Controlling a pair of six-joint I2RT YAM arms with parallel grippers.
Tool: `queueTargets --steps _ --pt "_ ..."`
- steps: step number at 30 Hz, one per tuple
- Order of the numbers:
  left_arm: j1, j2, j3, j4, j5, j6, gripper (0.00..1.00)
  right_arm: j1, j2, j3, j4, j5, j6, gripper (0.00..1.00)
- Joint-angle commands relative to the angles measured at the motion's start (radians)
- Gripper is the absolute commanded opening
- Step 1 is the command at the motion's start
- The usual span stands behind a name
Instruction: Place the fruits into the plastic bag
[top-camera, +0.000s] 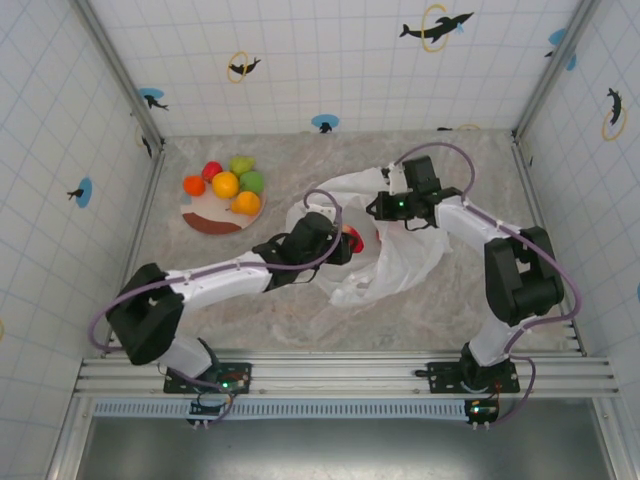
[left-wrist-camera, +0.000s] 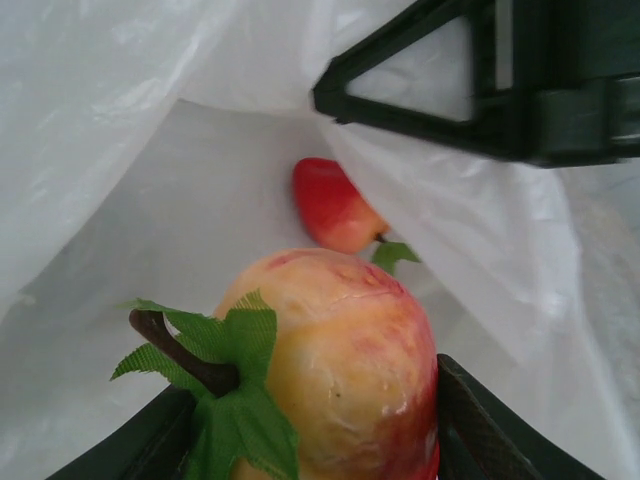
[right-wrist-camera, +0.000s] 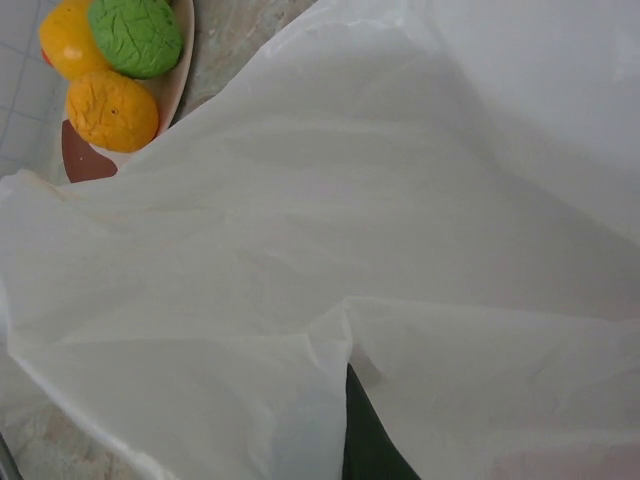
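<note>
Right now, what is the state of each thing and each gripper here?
plastic bag, open, one edge lifted.
right gripper, shut on the bag's edge.
left gripper, shut on the peach.
peach, held inside the bag's mouth, not yet released.
red fruit, lying inside the bag.
other fruits, on the plate.
plate, flat on the table.

1. Bag (top-camera: 400, 258): translucent milky white.
2. Peach (left-wrist-camera: 345, 365): yellow-orange with a red blush, green leaves, brown stem.
3. Strawberry (left-wrist-camera: 330, 205): red, with a green leaf.
4. Plate (top-camera: 205, 224): pink, white and brown.
5. Plate fruits (top-camera: 225, 184): red, orange, yellow-orange and green.
6. Table (top-camera: 430, 310): mottled grey-beige.
7. Walls (top-camera: 330, 60): white with a blue grid, black dolphins and yellow rings.
</note>
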Motion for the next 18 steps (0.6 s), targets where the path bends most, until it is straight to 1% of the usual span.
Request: queueTargets --steps 1,2,5,8,9,13,18 --pt "0.002 0.062 0.052 0.020 -0.073 0.073 0.48 -0.013 -0.045 0.027 -0.095 0.001 -0.069 0.00" --pt "0.002 0.082 0.059 0.034 -0.064 0.089 0.48 -0.019 -0.056 0.021 -0.091 -0.016 -0.063 0.00" --pt "0.003 0.142 0.064 0.099 -0.021 0.111 0.48 -0.027 -0.079 -0.013 -0.023 -0.126 -0.002 0.00" --pt "0.001 0.194 0.064 0.150 -0.026 0.122 0.48 -0.027 -0.096 -0.032 0.056 -0.207 0.078 0.00" --pt "0.002 0.209 0.098 0.161 -0.036 0.120 0.48 -0.029 -0.104 -0.036 0.080 -0.219 0.106 0.00" --pt "0.001 0.261 0.107 0.226 -0.095 0.108 0.48 -0.036 -0.129 -0.040 0.135 -0.246 0.181 0.00" --pt "0.002 0.300 0.119 0.287 -0.159 0.102 0.48 -0.039 -0.145 -0.070 0.155 -0.255 0.203 0.00"
